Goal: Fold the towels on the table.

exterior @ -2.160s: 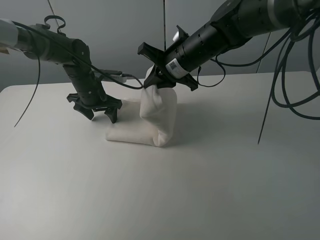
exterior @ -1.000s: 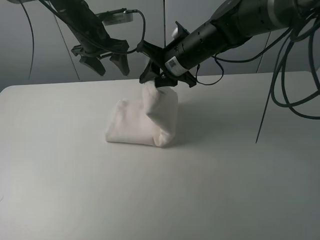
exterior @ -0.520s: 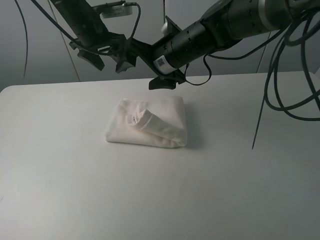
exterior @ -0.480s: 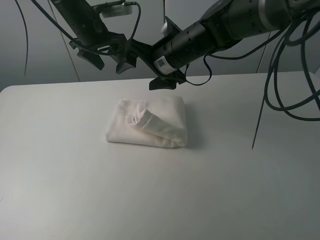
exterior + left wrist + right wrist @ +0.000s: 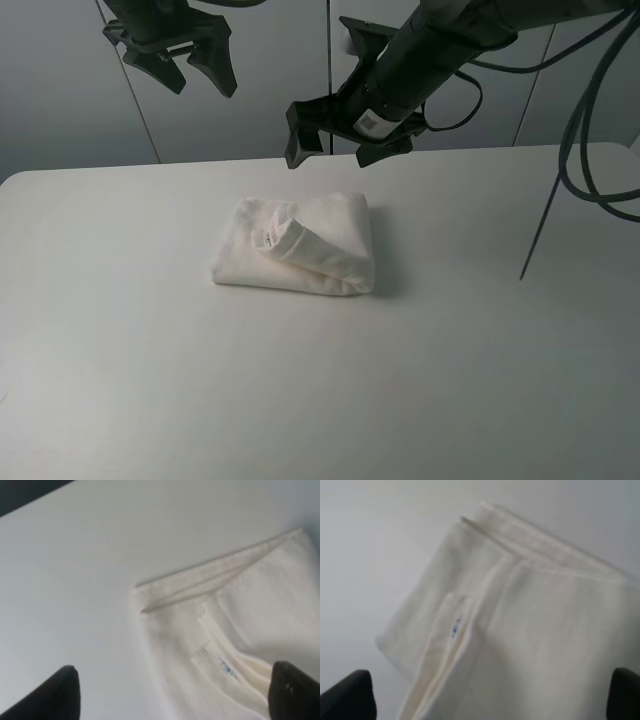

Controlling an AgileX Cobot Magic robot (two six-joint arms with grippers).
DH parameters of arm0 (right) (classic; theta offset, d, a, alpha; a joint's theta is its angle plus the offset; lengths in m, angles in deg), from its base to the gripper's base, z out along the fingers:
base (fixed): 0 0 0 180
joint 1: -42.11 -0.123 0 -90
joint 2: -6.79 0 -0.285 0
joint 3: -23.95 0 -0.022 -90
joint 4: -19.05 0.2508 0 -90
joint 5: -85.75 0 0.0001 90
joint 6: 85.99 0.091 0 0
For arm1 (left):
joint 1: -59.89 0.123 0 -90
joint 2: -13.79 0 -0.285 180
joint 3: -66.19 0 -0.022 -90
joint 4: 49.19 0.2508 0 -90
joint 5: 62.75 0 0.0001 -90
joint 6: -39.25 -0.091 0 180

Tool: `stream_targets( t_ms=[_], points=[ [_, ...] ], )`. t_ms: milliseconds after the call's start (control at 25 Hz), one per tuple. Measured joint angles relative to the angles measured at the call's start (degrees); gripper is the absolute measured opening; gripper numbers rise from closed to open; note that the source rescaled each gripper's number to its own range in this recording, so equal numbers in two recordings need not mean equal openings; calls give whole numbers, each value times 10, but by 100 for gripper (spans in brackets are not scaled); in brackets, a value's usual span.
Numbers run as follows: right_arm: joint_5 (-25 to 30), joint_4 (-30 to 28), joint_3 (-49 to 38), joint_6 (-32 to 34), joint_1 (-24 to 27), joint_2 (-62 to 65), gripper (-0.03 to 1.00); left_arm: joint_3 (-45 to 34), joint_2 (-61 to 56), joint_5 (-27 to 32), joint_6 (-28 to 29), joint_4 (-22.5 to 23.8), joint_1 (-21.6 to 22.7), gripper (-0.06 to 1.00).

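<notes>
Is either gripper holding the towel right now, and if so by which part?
Nothing is held. Left gripper and right gripper are open above the towel.

The towel (image 5: pixel 300 250) is off-white terry with a plain woven border band; its small white label (image 5: pixel 266 238) carries dark blue print. It lies on a matte white desk (image 5: pixel 320 400). Both robot hands, left (image 5: pixel 180 62) and right (image 5: pixel 335 135), are black. The wall (image 5: pixel 250 100) is grey panelling.
</notes>
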Motion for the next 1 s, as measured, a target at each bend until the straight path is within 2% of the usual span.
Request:
stream_targets(
  t_ms=[120, 280, 480, 640, 800, 1000],
  points=[
    [28, -139, 0, 61, 0, 59, 100, 0, -32, 0, 0, 31, 0, 97],
    [68, -223, 0, 85, 0, 147, 100, -10, -86, 0, 3, 62, 0, 97],
    [125, -255, 0, 91, 0, 250, 100, -101, -183, -2, 11, 105, 0, 97],
    [155, -269, -17, 97, 0, 318, 100, -222, -277, -1, 35, 136, 0, 97],
    [158, -281, -97, 109, 0, 399, 100, -346, -391, -10, 62, 162, 0, 97],
    [158, -283, -208, 115, 0, 523, 100, -466, -530, -21, 90, 169, 0, 97]
  ],
)
